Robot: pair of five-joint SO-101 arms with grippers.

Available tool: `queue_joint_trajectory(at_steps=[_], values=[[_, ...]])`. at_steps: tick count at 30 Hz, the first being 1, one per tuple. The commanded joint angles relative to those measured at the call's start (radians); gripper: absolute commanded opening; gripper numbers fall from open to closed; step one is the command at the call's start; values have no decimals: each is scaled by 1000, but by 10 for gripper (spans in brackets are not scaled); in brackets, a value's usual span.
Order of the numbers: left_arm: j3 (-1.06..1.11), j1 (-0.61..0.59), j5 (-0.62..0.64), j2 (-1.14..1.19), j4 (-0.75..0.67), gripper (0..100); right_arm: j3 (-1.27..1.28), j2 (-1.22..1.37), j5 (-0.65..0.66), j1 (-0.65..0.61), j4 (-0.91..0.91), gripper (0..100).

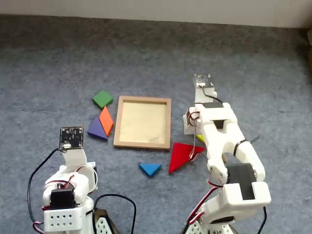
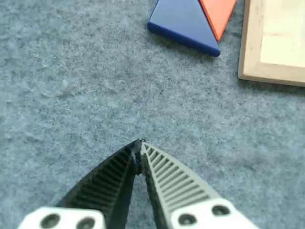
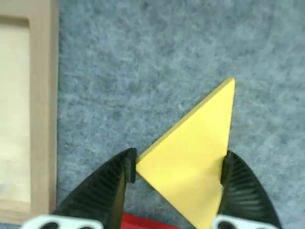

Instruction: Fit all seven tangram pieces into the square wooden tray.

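Observation:
The square wooden tray (image 1: 142,122) lies mid-table with nothing in it. A green square (image 1: 102,99), an orange parallelogram (image 1: 106,120) and a dark blue triangle (image 1: 96,128) lie left of it. Below it are a small blue triangle (image 1: 149,168) and a big red triangle (image 1: 183,155). My right gripper (image 3: 178,160) grips a yellow triangle (image 3: 190,152) by two of its edges, low over the carpet just right of the tray (image 3: 28,109). My left gripper (image 2: 138,145) is shut and holds nothing. It points at bare carpet short of the dark blue triangle (image 2: 183,21) and the orange piece (image 2: 217,12).
Grey carpet covers the table, with open room above and to the left of the pieces. The right arm (image 1: 229,146) reaches up to the right of the tray and the red triangle. A red edge (image 3: 147,222) shows just below the yellow piece. The left arm (image 1: 66,190) stands at the bottom left.

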Motion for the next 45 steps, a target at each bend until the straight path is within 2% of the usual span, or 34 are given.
queue_joint_trajectory(at_steps=[1,7,13,21,27,32,35,39,45], values=[[21,-8,-8,-13,5,7,-56,-21,2,28,53,198],[21,-8,-8,-13,5,7,-194,-104,2,27,205,198],[21,-8,-8,-13,5,7,-220,-193,-5,-7,260,198],[21,-8,-8,-13,5,7,-222,-234,-12,-222,254,198],[21,-8,-8,-13,5,7,-269,-223,-187,-340,206,198],[21,-8,-8,-13,5,7,-282,-223,-233,-394,143,198],[21,-8,-8,-13,5,7,-275,-231,-249,-389,150,198],[21,-8,-8,-13,5,7,-280,-225,-244,-300,272,202],[21,-8,-8,-13,5,7,-277,-222,-157,-189,378,235]])
